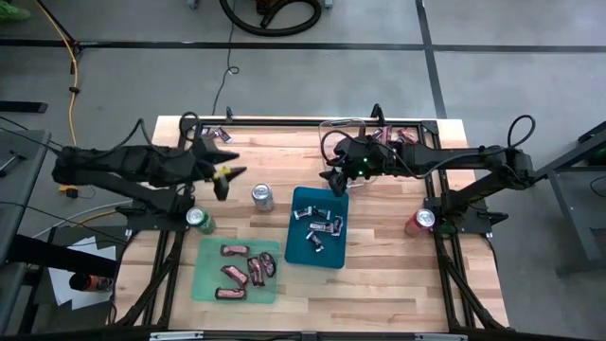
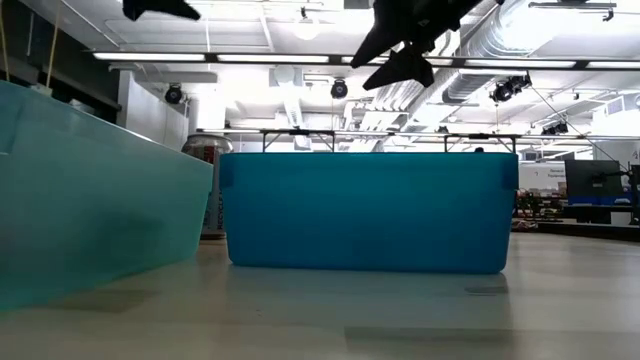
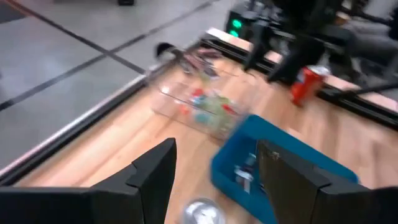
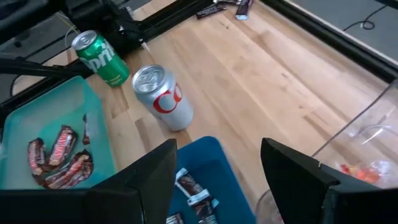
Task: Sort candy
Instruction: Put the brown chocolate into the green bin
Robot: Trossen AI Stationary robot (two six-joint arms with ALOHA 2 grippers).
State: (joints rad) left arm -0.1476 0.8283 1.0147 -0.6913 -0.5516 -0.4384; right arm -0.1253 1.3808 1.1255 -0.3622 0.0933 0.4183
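blue bin (image 2: pixel 365 210) sitting near low cam, holding dark/silver pieces (image 1: pixel 317 225) | red-brown bars (image 1: pixel 246 270) lying in green tray (image 1: pixel 206 275) | small bright candy (image 3: pixel 208 107) lying in clear container (image 3: pixel 186 102) | right gripper (image 1: pixel 333 180) hovering spread and empty at blue bin's far edge, likely between picks | left gripper (image 1: pixel 224 176) moving spread, empty, near silver can (image 1: pixel 262 197) | next: reaching to loose wrapped pieces at back right for one piece

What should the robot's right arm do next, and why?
Probably move the open, empty right tool to the loose wrapped pieces at the back right, since they lie unsorted there, while the blue bin and green tray already hold wrapped pieces.
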